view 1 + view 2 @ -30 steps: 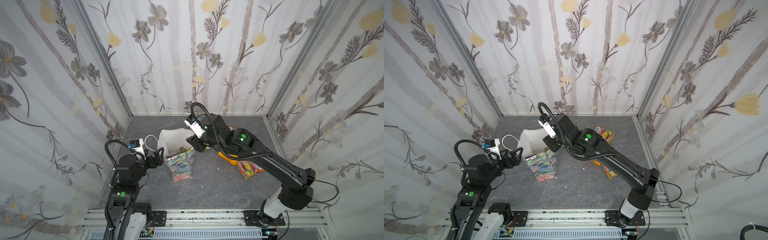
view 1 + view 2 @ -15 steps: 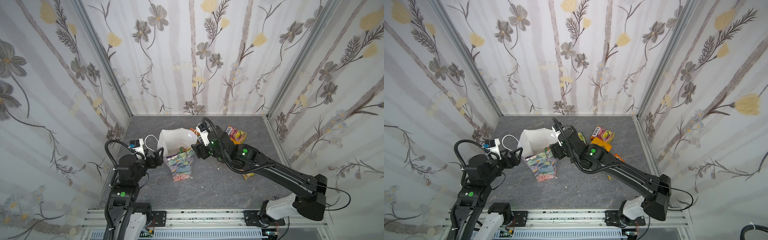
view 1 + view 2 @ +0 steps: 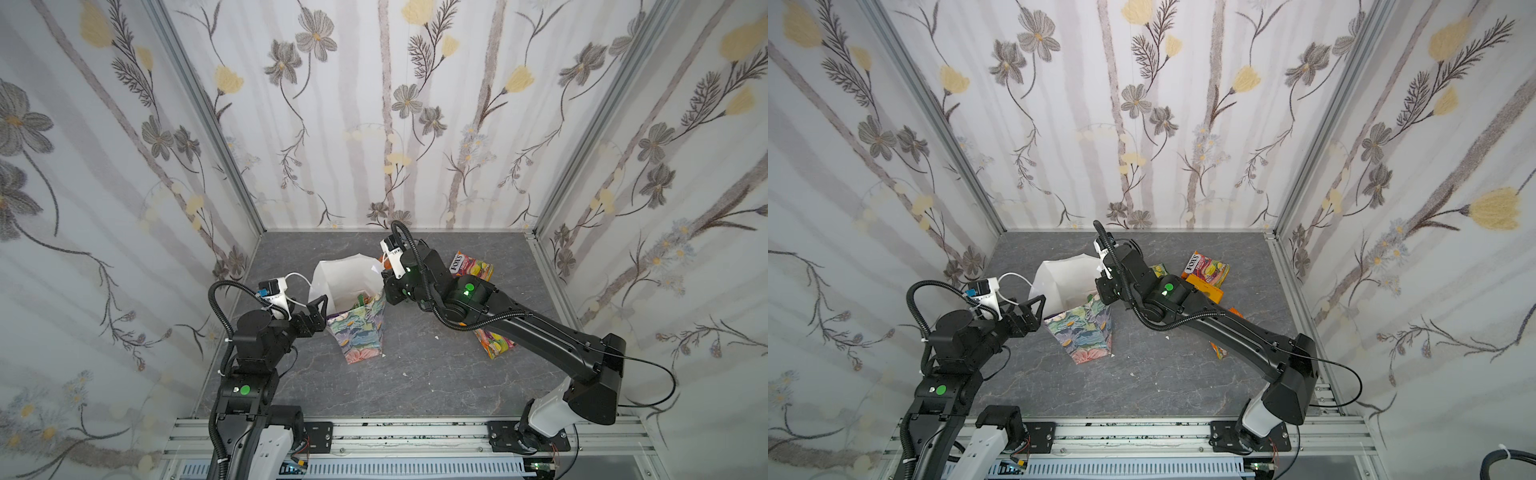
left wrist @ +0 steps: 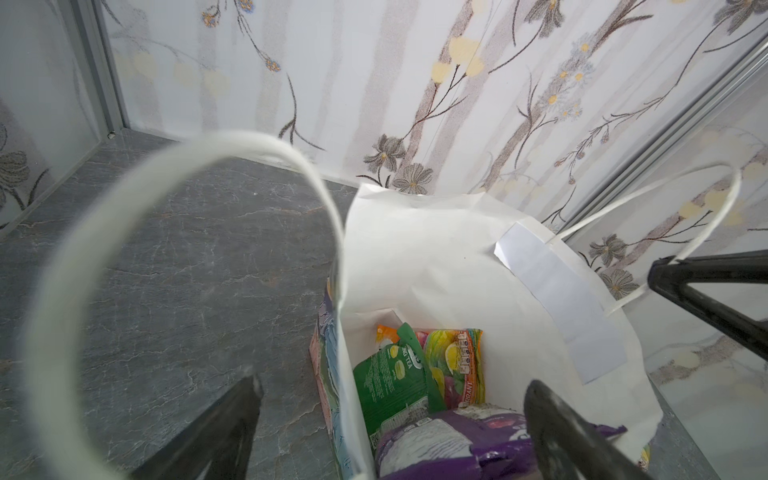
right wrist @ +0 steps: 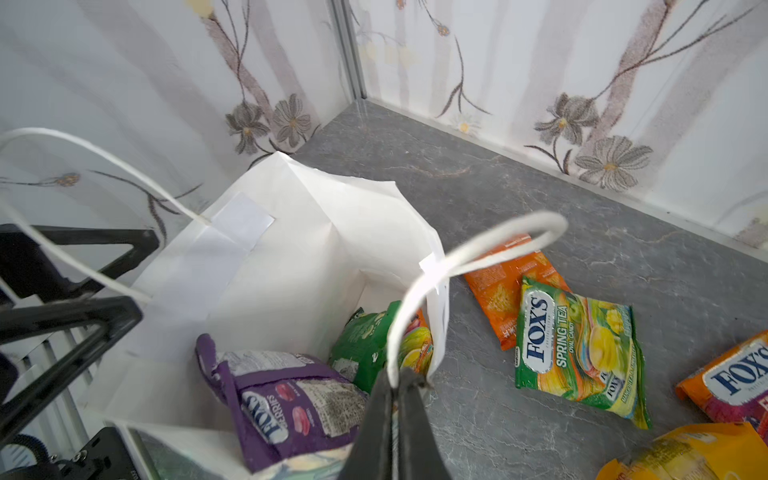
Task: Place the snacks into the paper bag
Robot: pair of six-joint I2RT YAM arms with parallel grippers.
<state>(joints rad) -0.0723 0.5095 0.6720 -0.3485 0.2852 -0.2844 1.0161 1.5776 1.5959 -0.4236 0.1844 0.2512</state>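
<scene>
Right wrist view: right gripper (image 5: 400, 377) just clamped shut on floral paper bag's cord handle, left gripper (image 4: 395, 384) gaping wide, likely steadying it for leftover foil snack packets (image 5: 577, 340).

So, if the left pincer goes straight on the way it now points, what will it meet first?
Most likely the paper bag. The open left pincer seems to straddle the bag's near wall, so going on it would press into that wall and its cord handle. How close they are is unclear.
</scene>
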